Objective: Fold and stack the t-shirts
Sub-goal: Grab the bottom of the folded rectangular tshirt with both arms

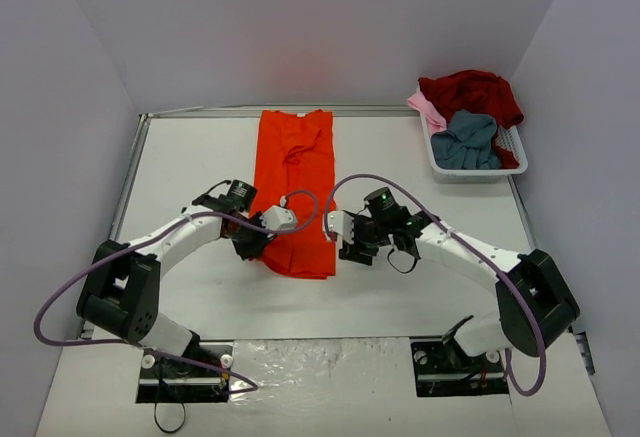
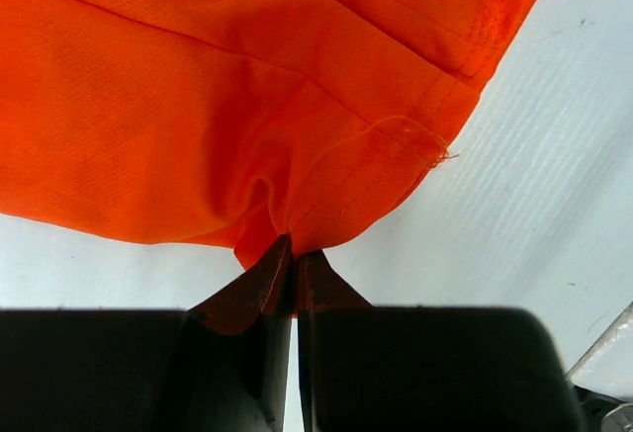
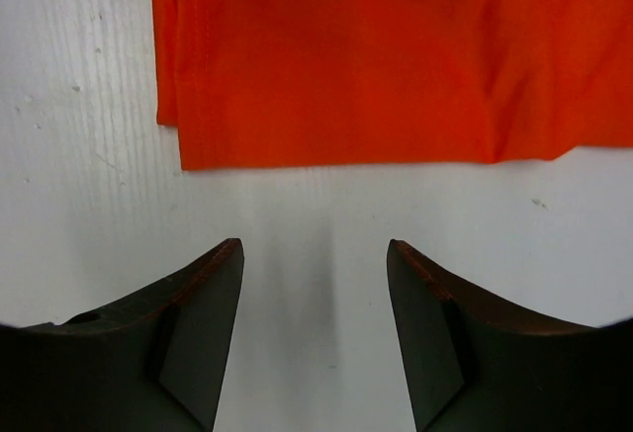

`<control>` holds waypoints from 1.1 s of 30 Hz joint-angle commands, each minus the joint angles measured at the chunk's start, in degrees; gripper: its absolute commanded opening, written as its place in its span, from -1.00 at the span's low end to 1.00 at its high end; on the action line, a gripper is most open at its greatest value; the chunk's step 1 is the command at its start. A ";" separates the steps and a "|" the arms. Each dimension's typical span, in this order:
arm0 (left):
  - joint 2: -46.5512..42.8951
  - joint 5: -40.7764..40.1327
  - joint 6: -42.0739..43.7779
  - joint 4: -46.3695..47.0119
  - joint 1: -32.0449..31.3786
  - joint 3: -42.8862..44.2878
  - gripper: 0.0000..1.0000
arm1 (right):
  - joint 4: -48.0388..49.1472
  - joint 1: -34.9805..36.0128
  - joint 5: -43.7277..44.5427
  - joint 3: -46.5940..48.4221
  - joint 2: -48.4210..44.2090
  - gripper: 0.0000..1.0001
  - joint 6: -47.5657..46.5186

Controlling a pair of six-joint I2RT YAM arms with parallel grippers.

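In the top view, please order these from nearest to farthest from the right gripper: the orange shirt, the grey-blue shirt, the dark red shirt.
1. orange shirt, just left of the right gripper.
2. grey-blue shirt, in the near part of the white basket.
3. dark red shirt, mostly at the basket's far end.

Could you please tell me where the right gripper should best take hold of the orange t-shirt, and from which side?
Probably the near right corner of the orange t-shirt, approached from the right, low along the table. The shirt lies as a flat long strip, its layered edge faces the open right gripper, and the left gripper pinches the near left corner, so this grip would mirror it.
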 commanded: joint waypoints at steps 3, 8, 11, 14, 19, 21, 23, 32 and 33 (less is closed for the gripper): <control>0.50 3.66 0.63 -2.56 0.89 2.07 -0.95 | 3.46 4.67 2.16 0.37 2.30 0.11 0.41; 1.47 4.19 0.54 -2.39 1.07 2.33 -0.95 | 3.37 7.84 2.33 2.05 5.98 0.11 1.38; 1.65 4.28 0.45 -2.30 0.98 2.34 -0.95 | 3.55 9.68 2.51 2.49 8.10 0.10 1.38; 1.47 4.37 0.19 -1.77 1.07 1.90 -0.95 | 3.46 11.44 3.56 3.01 9.94 0.11 0.85; 1.38 4.45 -0.16 -2.12 1.42 1.90 -0.95 | 3.46 13.90 5.76 4.68 12.67 0.10 0.85; 1.21 4.19 -0.07 -2.03 1.51 1.72 -0.95 | 3.02 14.61 5.67 5.82 13.28 0.09 1.12; 1.12 4.19 -0.25 -2.04 1.59 1.81 -0.95 | 2.76 15.31 6.72 6.27 14.51 0.08 1.12; 0.59 3.84 -0.69 -1.77 2.12 1.63 -0.95 | 0.74 16.98 7.95 7.59 16.63 -0.22 1.20; 0.51 3.84 -0.69 -1.86 2.12 1.63 -0.95 | 0.65 16.98 8.22 7.50 16.54 -0.27 1.20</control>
